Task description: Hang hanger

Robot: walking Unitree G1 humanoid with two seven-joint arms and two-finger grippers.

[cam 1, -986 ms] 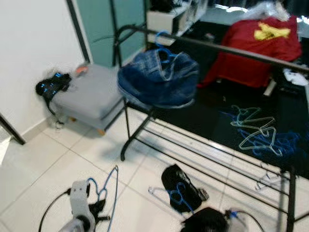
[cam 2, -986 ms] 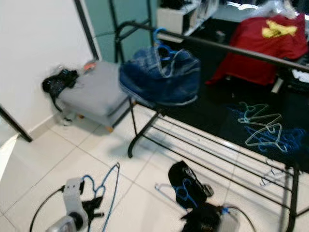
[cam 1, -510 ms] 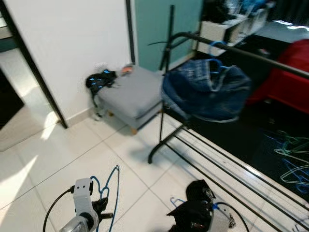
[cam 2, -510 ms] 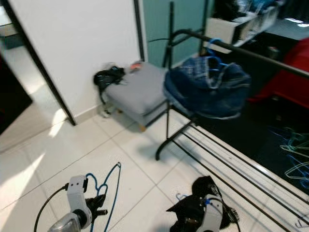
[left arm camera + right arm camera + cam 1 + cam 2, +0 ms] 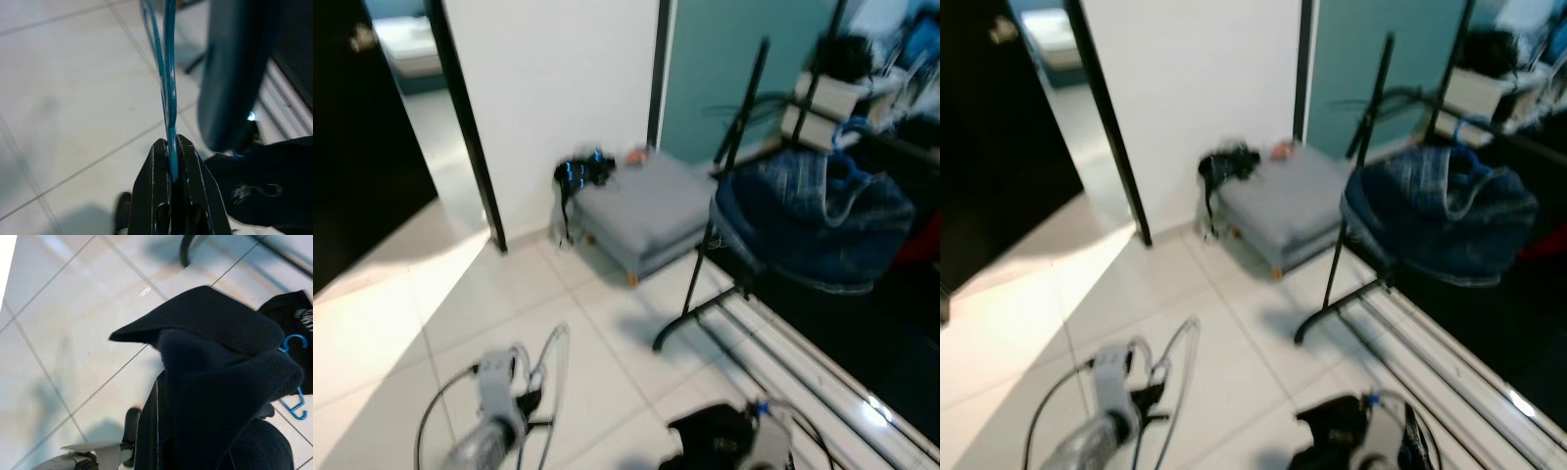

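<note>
White floor tiles (image 5: 431, 323) are stretching across the lower half of the two head views, both of which are blurred. Two grippers are showing low in the frame. The left gripper (image 5: 172, 161) is pinching one thin blue wire hanger (image 5: 166, 83) between its two black fingers (image 5: 156, 181), which are pressed together on the wire with only the wire between them. From the head views, the hanger (image 5: 551, 377) is looking pale and smeared, rising as a narrow loop from the gripper above the tiles, near the robot's left side. In the left wrist view its wire is running straight away from the fingertips as two close blue strands.

The right gripper (image 5: 1356, 441) is sitting at the bottom right beside one dark piece of clothing (image 5: 220, 382). That black knitted cloth is covering the fingers in the right wrist view, so whether they are apart or together cannot be told. One more blue hanger hook (image 5: 296, 399) is peeking out past the cloth.

One black metal clothes rack (image 5: 724, 225) is standing on the right, with one blue denim garment (image 5: 813, 220) hanging from it on a blue hanger. One grey cushioned stool (image 5: 646, 211) is sitting against the white wall (image 5: 558, 78), with one small black bundle (image 5: 579, 172) at its corner. One dark doorway (image 5: 362, 147) is opening on the left.
</note>
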